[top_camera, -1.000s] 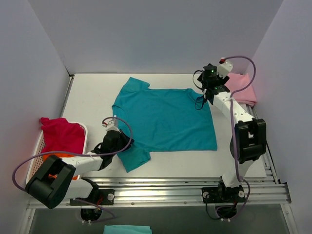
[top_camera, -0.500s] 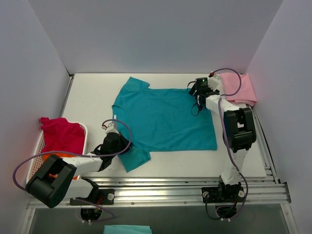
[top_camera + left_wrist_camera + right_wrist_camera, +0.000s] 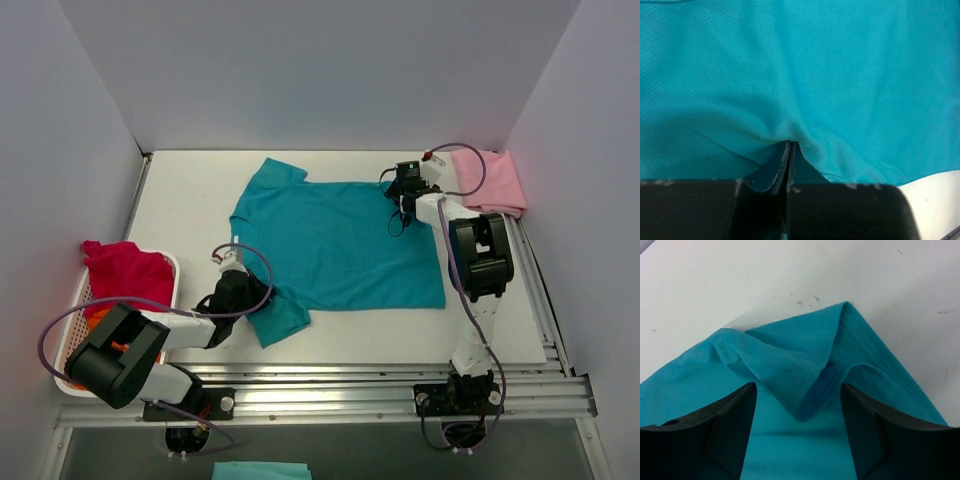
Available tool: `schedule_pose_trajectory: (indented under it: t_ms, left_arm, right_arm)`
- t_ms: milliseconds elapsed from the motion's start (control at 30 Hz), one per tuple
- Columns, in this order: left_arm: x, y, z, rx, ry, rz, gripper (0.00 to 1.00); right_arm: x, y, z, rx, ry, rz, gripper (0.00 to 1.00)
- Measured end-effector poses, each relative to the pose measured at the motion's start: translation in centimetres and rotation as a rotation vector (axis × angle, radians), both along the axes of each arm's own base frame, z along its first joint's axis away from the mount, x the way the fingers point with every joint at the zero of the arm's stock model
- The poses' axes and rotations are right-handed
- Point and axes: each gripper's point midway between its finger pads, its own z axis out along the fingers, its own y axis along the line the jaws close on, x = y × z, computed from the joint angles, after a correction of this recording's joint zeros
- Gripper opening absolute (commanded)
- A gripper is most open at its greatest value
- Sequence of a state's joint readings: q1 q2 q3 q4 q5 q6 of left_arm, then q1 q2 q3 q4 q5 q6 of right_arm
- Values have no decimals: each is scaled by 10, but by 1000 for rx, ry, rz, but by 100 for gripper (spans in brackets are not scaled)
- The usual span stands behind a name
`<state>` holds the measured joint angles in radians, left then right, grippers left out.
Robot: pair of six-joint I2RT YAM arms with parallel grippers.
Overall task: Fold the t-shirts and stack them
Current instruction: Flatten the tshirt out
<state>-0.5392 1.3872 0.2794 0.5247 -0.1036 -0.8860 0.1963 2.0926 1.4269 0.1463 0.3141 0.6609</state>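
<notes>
A teal t-shirt [image 3: 335,245] lies spread flat on the white table. My left gripper [image 3: 258,293] is shut on the teal fabric [image 3: 790,100] at the near left sleeve, which bunches up between its jaws. My right gripper [image 3: 403,192] is open over the shirt's far right corner; in the right wrist view the folded-over hemmed corner [image 3: 810,370] lies between its fingers [image 3: 725,430], untouched. A folded pale pink t-shirt [image 3: 490,180] lies at the far right. A magenta-red t-shirt [image 3: 125,275] hangs over the basket. A bit of orange fabric [image 3: 100,312] shows in the basket.
A white plastic basket [image 3: 72,325] stands at the table's left edge beside my left arm. Grey walls close in the back and both sides. A metal rail [image 3: 380,380] runs along the near edge.
My right gripper has moved left and down from beside the pink shirt onto the teal shirt's far right corner. My left gripper has stayed shut on the sleeve, which shifted slightly.
</notes>
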Motion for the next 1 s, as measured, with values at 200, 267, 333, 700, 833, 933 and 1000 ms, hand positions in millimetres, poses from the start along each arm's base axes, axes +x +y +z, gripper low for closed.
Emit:
schedule_pose_trajectory:
  t_ms: [200,267,333,700,833,933,1000]
  left_arm:
    - [7,-5,0,-11,-16,-2,2]
    - [9,-6,0,-15,-20,-3,2]
    - [10,-7,0,-18,-23,-4,2]
    - [12,-9,0,-21,-28,-6,2]
    - [13,-9,0,-23,-30,-5,2]
    - [13,-9,0,-24,-31,-5,2]
    - [14,-9,0,-24,-32,-5,2]
  right_arm:
    - [12,3,16,9,-41,1,54]
    - [14,3,20,9,-50,2,54]
    - [16,3,23,8,-55,4,54]
    - [17,3,23,3,-52,6,30]
    - [20,3,13,-3,-37,7,0]
    - [19,2,-1,-4,-13,1,0]
    - [18,0,-8,-7,1,-2,0]
